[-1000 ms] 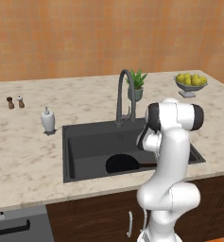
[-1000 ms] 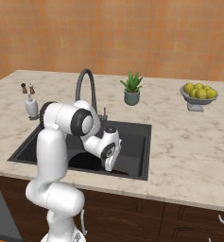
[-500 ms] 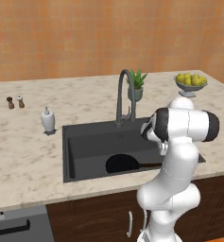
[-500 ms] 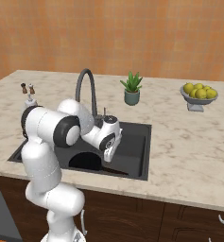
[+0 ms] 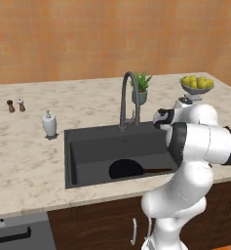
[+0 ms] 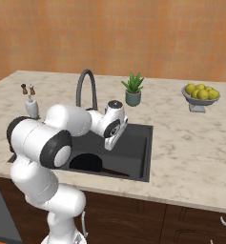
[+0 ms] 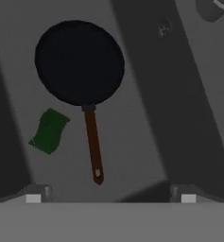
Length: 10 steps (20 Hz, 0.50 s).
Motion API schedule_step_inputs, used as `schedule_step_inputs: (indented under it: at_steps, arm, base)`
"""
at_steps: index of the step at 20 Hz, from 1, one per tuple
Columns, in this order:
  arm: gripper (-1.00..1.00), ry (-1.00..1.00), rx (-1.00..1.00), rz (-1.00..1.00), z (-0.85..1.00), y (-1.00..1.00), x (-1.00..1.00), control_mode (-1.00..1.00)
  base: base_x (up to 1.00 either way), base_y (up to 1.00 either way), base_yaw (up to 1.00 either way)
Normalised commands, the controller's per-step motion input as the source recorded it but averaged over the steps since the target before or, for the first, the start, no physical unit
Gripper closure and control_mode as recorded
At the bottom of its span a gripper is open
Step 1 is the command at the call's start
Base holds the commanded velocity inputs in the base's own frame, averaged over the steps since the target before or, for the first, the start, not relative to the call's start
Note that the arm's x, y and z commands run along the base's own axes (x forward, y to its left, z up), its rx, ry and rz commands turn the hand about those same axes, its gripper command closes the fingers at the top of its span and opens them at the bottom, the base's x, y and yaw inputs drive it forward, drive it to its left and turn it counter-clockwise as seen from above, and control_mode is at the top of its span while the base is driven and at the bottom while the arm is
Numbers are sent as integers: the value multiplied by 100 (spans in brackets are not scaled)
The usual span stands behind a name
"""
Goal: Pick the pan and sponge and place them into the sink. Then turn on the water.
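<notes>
The gripper point(image 7: 110, 196) hangs above the sink point(image 7: 189, 118) with its jaws spread wide and nothing between them; in the hand view its two fingertips point(image 7: 34, 197) stand far apart at the bottom edge. In the right base view the hand sits over the right part of the basin, just near of the faucet point(image 6: 86, 88). Below it the pan point(image 7: 79, 62) lies flat on the sink floor, its brown handle pointing toward the camera in the hand view. The sponge point(image 7: 48, 131) lies on the same floor, just beside the handle and near the pan's rim, not touching either as far as can be seen. In the left base view the pan point(image 5: 125, 169) shows at the near side of the sink point(image 5: 87, 146), with the handle running right. The faucet point(image 5: 127, 100) rises at the far rim. On the counter point(image 5: 24, 161), a white soap bottle point(image 5: 49, 124) stands left of the sink, two small shakers point(image 5: 15, 105) farther left, a potted plant point(image 5: 142, 88) behind the faucet, and a fruit bowl point(image 5: 197, 85) at far right.
</notes>
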Motion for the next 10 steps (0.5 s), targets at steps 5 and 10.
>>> schedule_step_inputs:
  at_steps: [5, 10]
  arm:
    - [-100, -20, 16, -12, 22, -10, -98, -100]
    - [-100, -29, 27, -8, 15, -15, -80, -100]
  base:
    - [0, 0, 0]
    - [0, 0, 0]
